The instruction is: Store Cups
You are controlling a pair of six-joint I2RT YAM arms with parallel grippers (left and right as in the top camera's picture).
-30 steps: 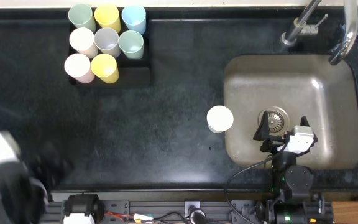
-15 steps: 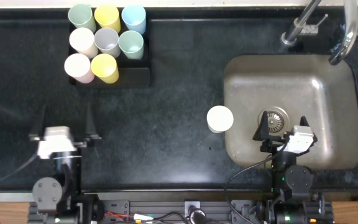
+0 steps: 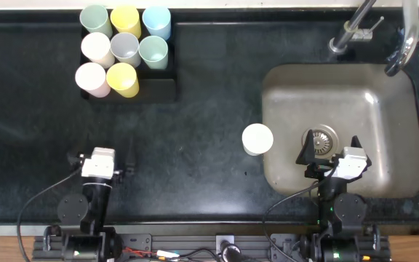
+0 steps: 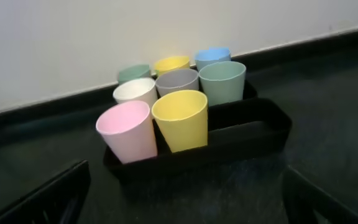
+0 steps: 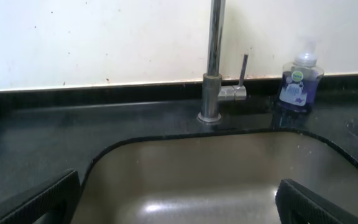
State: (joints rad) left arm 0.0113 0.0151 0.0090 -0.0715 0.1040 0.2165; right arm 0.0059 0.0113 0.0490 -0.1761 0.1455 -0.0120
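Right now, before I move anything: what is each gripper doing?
Left gripper: jaws open, holding nothing.
Right gripper: jaws open, holding nothing.

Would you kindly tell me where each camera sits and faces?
Top view: overhead, looking down on tray, sink, left hand and right hand.
Left wrist view: on left arm, facing the tray's cups; own fingers show.
Right wrist view: on right arm, facing the faucet over the sink; own fingers show.
Shared: top and left wrist show the tray.
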